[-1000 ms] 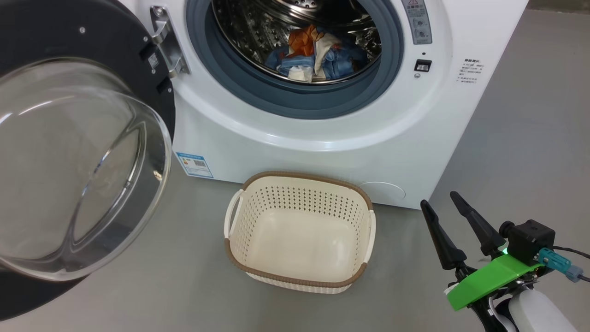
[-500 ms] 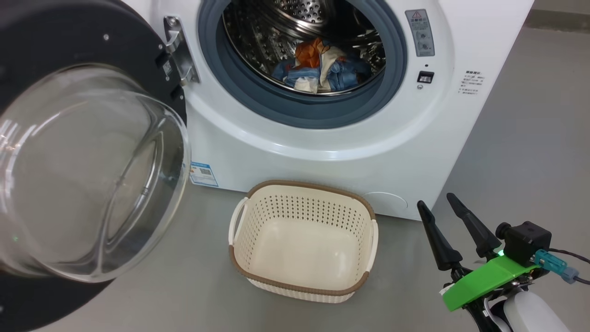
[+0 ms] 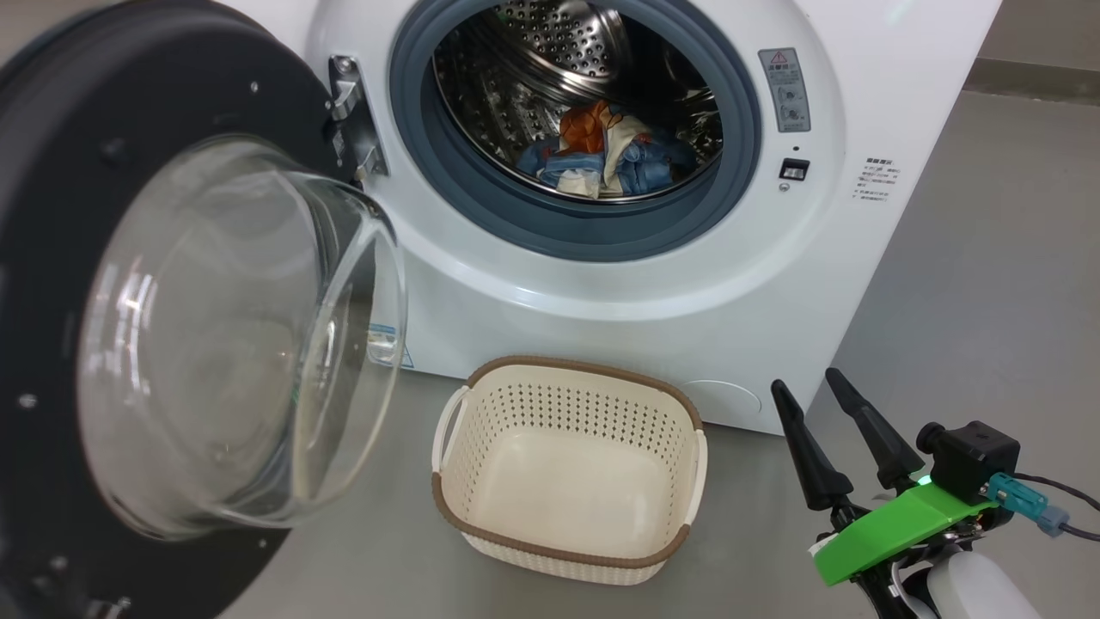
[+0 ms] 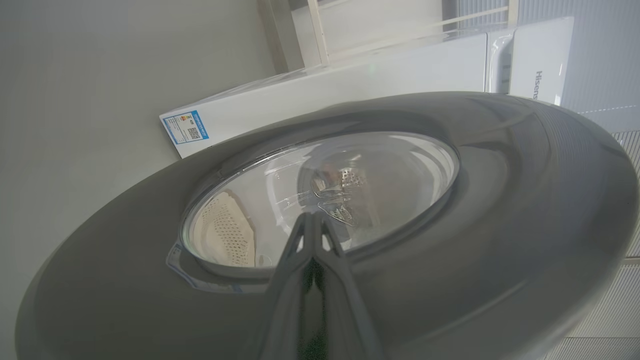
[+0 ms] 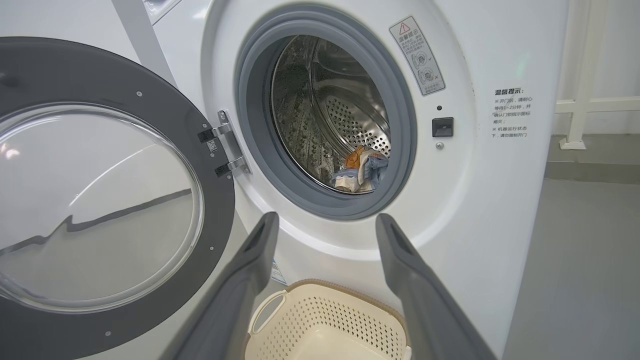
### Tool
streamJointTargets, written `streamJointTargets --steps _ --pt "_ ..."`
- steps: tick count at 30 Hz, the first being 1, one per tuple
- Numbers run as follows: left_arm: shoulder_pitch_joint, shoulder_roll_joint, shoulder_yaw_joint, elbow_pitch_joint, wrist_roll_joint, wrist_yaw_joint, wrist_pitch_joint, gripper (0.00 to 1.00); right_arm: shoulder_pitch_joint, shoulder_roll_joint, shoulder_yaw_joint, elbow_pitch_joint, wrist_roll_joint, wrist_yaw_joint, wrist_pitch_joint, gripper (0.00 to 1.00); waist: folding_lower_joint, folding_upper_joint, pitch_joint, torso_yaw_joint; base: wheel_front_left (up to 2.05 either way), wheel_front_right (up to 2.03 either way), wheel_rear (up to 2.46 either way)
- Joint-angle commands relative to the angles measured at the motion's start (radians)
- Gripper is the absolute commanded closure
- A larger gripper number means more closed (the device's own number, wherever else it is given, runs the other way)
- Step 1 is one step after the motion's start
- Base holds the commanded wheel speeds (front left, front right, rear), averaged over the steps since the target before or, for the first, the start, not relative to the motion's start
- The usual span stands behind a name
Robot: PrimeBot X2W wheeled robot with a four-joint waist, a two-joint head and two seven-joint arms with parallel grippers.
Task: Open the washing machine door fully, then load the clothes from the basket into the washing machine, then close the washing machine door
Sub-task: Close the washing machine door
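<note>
The washing machine [image 3: 601, 292] is seen across the upper middle of the head view, standing on the grey floor [image 3: 988, 258]; its door [image 3: 51, 258] is swung open on the hinge [image 3: 352, 129] at the left of the frame, with the bulging glass window [image 3: 232, 344] turned towards the camera and overlapping the machine's lower left corner. The clothes [image 3: 601, 159] are found inside the steel drum [image 3: 550, 52], heaped low at its bottom behind the grey-blue gasket [image 3: 447, 172]; blue, orange and white pieces can be made out. The basket [image 3: 567, 404] is set on the floor at the lower middle of the frame, just in front of the machine and below the opening; its pale bottom lies bare. The right end effector [image 3: 804, 380] is held at the lower right of the head view, to the right of the basket and apart from it; its two dark fingers are spread wide around nothing, and in the right wrist view the drum opening is framed between them. The left end effector [image 4: 312, 220] is shown at the bottom middle of the left wrist view, its fingers pressed together on nothing and pointed at the outer face of the door; whether the door is touched cannot be told. The basket is glimpsed through the window, and a blue label [image 4: 186, 126] is seen on the machine at the upper left of that view.
</note>
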Motion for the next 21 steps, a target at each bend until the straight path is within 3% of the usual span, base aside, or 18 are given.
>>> streamJointTargets --steps 1,12,21 --pt "0.009 0.018 0.001 -0.067 -0.02 -0.004 0.039 1.0 0.006 0.004 0.017 -0.02 0.008 0.002 -0.005 0.0 -0.0001 -0.0001 -0.002 -0.002 0.0 0.0 0.0" --pt "0.19 -0.157 -0.097 -0.465 -0.083 0.088 0.173 1.0 0.015 0.019 0.01 -0.024 0.009 0.002 -0.005 0.0 -0.0001 -0.0001 -0.01 -0.042 0.0 0.0 0.0" --pt "0.228 -0.257 -0.203 -0.607 -0.067 0.106 0.187 1.0 0.011 0.022 0.011 -0.023 0.008 0.002 -0.005 0.0 -0.0001 -0.0001 -0.024 -0.106 0.0 0.0 0.0"
